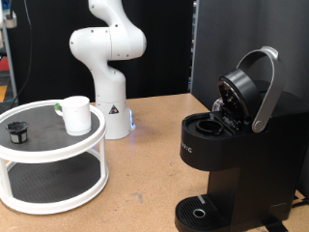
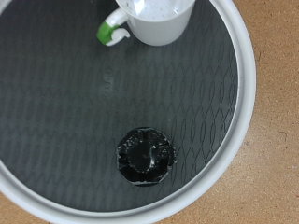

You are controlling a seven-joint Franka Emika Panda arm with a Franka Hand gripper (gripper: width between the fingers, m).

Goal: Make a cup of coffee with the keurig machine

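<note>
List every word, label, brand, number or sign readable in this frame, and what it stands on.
Keurig machine: pale horizontal lettering on its front face, the brand, partly readable as "URIG".
Robot arm base: a small triangular mark, illegible.
Cup, black pod, tiered tray: no text.
The claw is not in view.

Cup (image 1: 77, 114) and pod (image 1: 16, 131) on tiered tray (image 1: 58, 155), exterior view's left of keurig machine (image 1: 232, 155).

Glossy white rounded arm (image 1: 106, 48)
</note>
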